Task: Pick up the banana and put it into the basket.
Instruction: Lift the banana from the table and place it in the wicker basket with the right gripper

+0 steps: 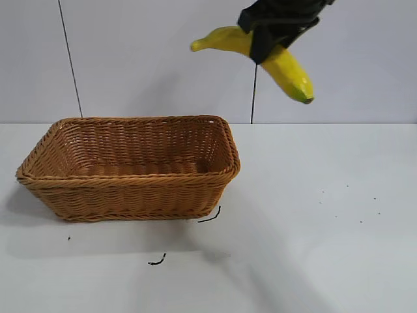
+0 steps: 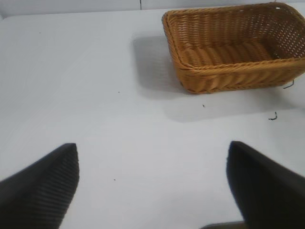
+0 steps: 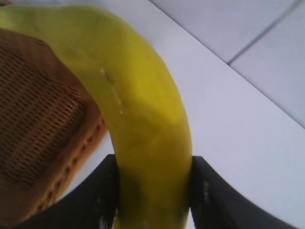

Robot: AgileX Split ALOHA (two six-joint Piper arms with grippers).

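Right end effector (image 1: 273, 40) aloft, clamped.

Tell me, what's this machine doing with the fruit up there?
The right gripper has clamped the banana around its middle and holds it in the air, above and just right of the empty wicker basket on the white table. The left gripper hangs open over bare table, away from the basket.

You are looking at a scene with no readable text, label, brand, number or sign anywhere, whether on the banana (image 1: 287, 65), the basket (image 1: 130, 189) or the tabletop (image 1: 326, 248).
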